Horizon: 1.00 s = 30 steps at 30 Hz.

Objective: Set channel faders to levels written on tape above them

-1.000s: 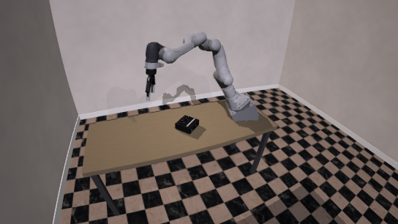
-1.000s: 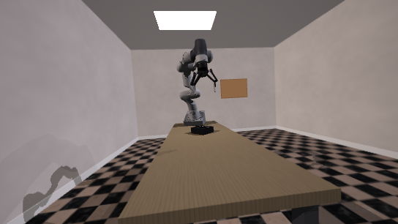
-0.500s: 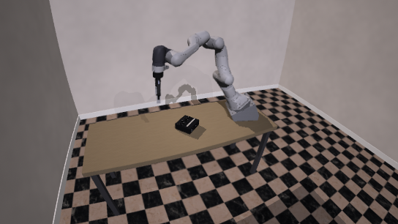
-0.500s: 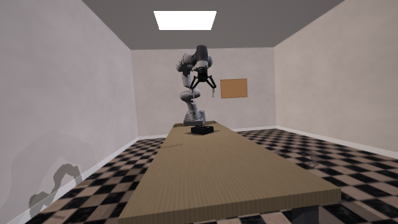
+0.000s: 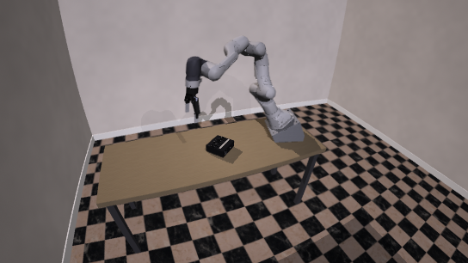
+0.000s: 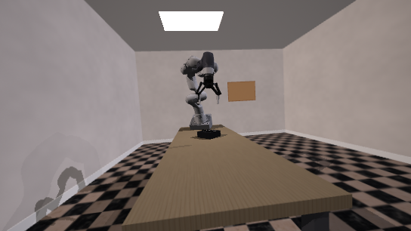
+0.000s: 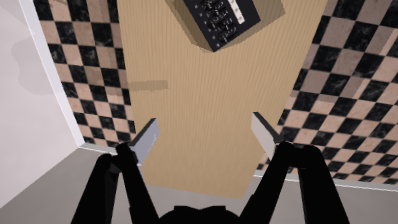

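The black lighting desk [image 5: 219, 146] [image 6: 208, 134] [image 7: 220, 22] was boxy, with a white tape strip [image 5: 224, 143] [image 7: 236, 11]; its levels were too small to read. It sat on the table [image 5: 163, 168] [image 6: 227, 177] [image 7: 200, 100], below the gripper [image 5: 192, 113] [image 6: 208, 101] [image 7: 203, 123], whose fingers stood wide apart.

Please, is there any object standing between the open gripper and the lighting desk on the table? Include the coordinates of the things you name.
No, nothing visible stands in the way. The gripper [image 5: 192, 108] [image 6: 208, 100] [image 7: 203, 123] hangs open above table height, off to one side of the lighting desk [image 5: 219, 146] [image 6: 208, 134] [image 7: 218, 22], and only air shows between them.
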Each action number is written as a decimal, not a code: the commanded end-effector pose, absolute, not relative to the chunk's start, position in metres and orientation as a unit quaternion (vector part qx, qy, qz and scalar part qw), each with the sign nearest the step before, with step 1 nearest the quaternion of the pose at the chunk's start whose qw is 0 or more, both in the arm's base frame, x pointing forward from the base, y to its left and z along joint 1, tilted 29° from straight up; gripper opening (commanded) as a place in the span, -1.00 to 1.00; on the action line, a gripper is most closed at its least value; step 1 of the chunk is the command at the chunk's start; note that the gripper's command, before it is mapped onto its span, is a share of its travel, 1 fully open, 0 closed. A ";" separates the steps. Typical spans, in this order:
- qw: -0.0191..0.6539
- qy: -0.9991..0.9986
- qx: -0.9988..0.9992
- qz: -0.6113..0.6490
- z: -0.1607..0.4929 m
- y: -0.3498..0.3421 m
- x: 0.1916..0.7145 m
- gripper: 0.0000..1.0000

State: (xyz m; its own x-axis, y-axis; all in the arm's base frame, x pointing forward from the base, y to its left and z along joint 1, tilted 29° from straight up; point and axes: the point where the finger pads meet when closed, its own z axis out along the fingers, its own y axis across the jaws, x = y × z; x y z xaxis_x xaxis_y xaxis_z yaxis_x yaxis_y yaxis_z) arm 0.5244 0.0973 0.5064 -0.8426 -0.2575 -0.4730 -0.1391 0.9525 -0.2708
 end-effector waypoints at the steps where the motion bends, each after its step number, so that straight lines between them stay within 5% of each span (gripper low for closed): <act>1: 0.260 0.942 -0.170 -0.127 0.506 0.096 0.525 1.00; 30: 0.224 0.898 -0.337 -0.173 0.455 0.086 0.492 1.00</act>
